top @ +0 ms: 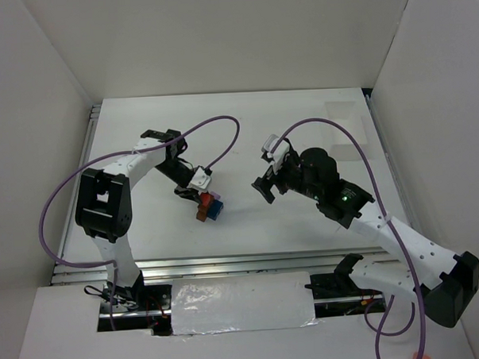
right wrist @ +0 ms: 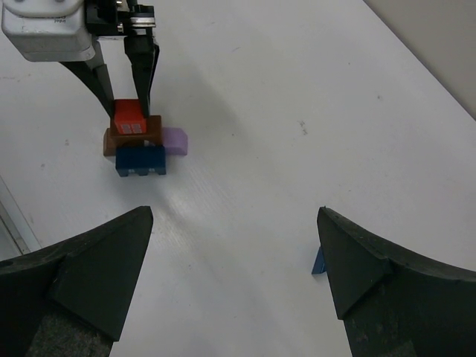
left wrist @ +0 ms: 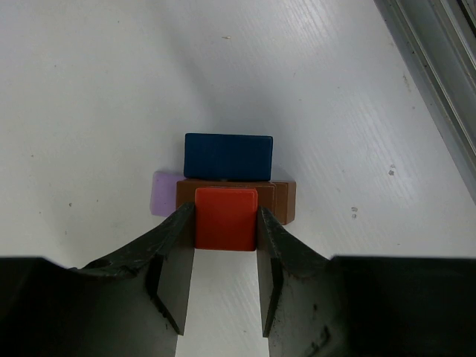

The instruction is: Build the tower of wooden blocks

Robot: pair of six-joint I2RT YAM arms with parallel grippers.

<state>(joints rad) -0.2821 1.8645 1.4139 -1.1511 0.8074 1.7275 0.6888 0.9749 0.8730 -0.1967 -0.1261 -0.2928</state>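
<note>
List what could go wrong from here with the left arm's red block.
1. The left gripper pinches the red block over the brown block; its fingertips hang close to the brown one, so opening may shove it.
2. The blue block and purple block only sit against the brown block; any nudge could scatter them.

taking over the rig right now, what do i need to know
Left hand: shut on the small red wooden block, which seems seated on the brown wooden block.
Right hand: open, empty, hovering off to the side.
Dark blue wooden block lies against the brown one's long side, pale purple block at its end.
Done: base laid, red placed on top.
Left: release red and back away; I can't tell if more blocks remain.
</note>
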